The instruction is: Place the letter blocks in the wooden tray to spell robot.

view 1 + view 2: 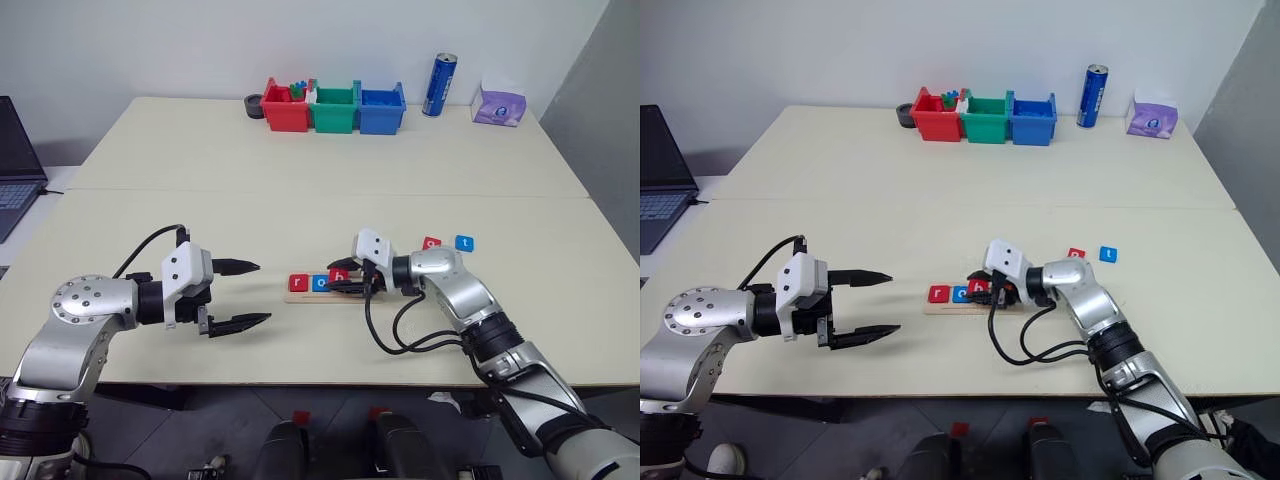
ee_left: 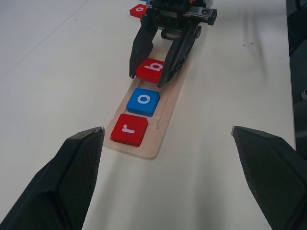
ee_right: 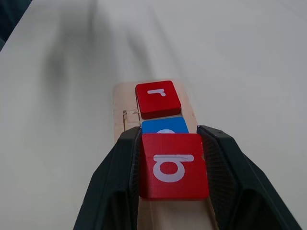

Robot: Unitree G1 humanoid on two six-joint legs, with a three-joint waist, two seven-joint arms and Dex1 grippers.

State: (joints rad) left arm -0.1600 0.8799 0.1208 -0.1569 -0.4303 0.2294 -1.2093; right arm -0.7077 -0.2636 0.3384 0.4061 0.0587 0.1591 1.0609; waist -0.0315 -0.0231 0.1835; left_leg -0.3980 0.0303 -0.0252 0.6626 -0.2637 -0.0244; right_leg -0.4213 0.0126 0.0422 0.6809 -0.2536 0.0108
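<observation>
The left gripper (image 1: 240,295) hovers over the table (image 1: 300,190) with jaws spread wide and empty. Just beyond, the right gripper (image 2: 151,79) clamps the red b block (image 2: 150,70) over the wooden tray (image 2: 169,108), beside the seated blue o block (image 2: 143,101) and red r block (image 2: 130,129). Farther back lie a red o block (image 1: 431,243) and blue t block (image 1: 464,242).

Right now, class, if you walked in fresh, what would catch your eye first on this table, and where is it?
Near the table's front edge, the right tool grips a red b block over the wooden tray, next to the blue o block and red r block already in it. The left tool hangs open to the tray's left. At the far edge stand red, green and blue bins.
</observation>
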